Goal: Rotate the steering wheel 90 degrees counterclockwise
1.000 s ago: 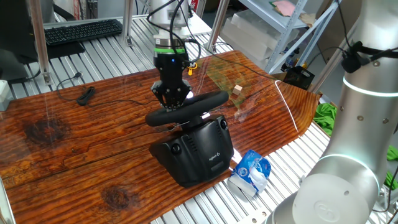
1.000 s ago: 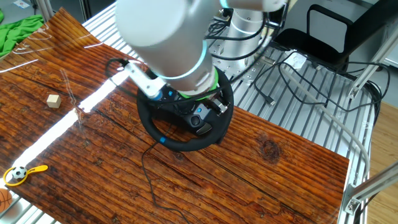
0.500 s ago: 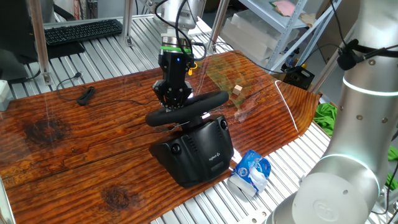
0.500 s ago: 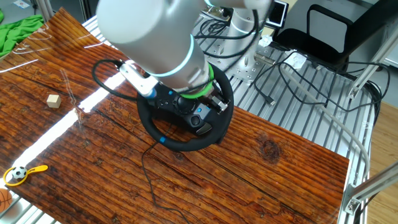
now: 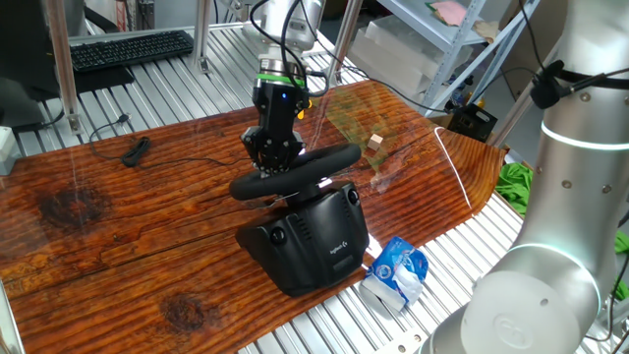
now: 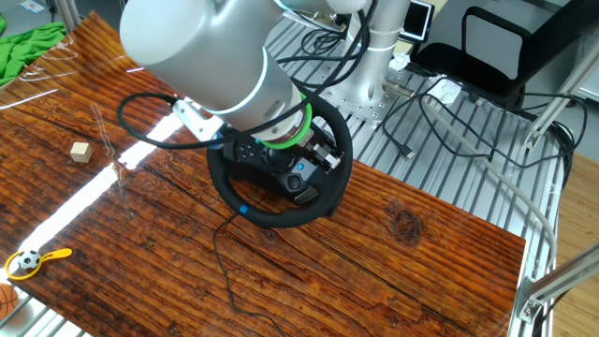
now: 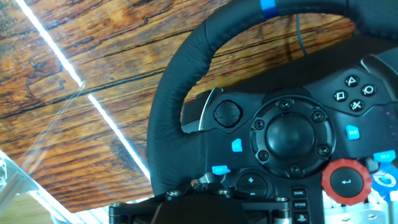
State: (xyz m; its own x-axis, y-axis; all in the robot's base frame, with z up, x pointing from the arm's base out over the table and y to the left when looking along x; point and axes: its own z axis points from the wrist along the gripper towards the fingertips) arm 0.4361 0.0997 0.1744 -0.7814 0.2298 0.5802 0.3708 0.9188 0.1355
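Note:
The steering wheel (image 5: 295, 173) is a black round wheel with a thick rim, tilted on a bulky black base (image 5: 314, 241) with a small white logo, on the wooden table top. My gripper (image 5: 272, 160) comes down from above onto the far part of the rim and looks closed on it. In the other fixed view my arm covers the gripper and much of the wheel (image 6: 281, 219), whose blue rim mark points to the lower left. The hand view shows the rim (image 7: 171, 112) and button hub close up, running in under my gripper body (image 7: 193, 200); the fingertips are hidden.
A small wooden cube (image 5: 374, 142) lies beyond the wheel, and a blue-white packet (image 5: 398, 272) by the base at the table edge. A black cable end (image 5: 136, 150) lies at the left, a keyboard (image 5: 133, 47) behind. The lower part of my own arm (image 5: 570, 197) stands at the right.
My arm's upper links have swung and tilted over the wheel. The gripper stays at the same spot on the rim, and the blue rim mark has not moved.

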